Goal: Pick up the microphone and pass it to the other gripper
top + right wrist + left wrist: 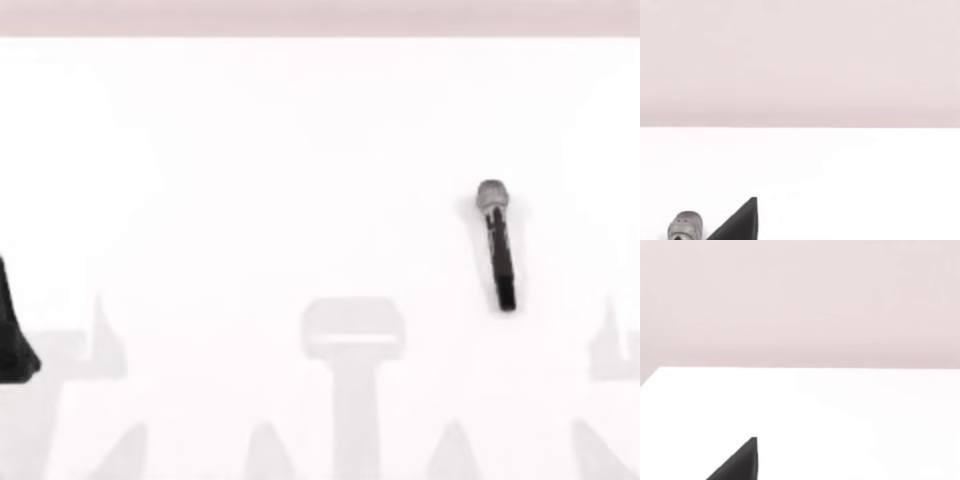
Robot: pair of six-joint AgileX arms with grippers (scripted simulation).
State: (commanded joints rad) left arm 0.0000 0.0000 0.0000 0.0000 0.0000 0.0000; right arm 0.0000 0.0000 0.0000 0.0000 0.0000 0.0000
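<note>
The microphone [498,245] lies flat on the white table, right of centre in the top view. Its grey mesh head [491,195] points to the far side and its black handle toward the near edge. My right arm is out of the top view. In the right wrist view one black pointed finger [742,225] shows, with the microphone head [686,226] just beside it and apart from it. My left arm [15,335] sits at the table's left edge, far from the microphone. Its wrist view shows one black finger [742,465] over bare table. Nothing is held.
The white table [300,180] ends at a pale pink back wall [320,15]. Grey shadows of the arms fall along the near edge [352,330].
</note>
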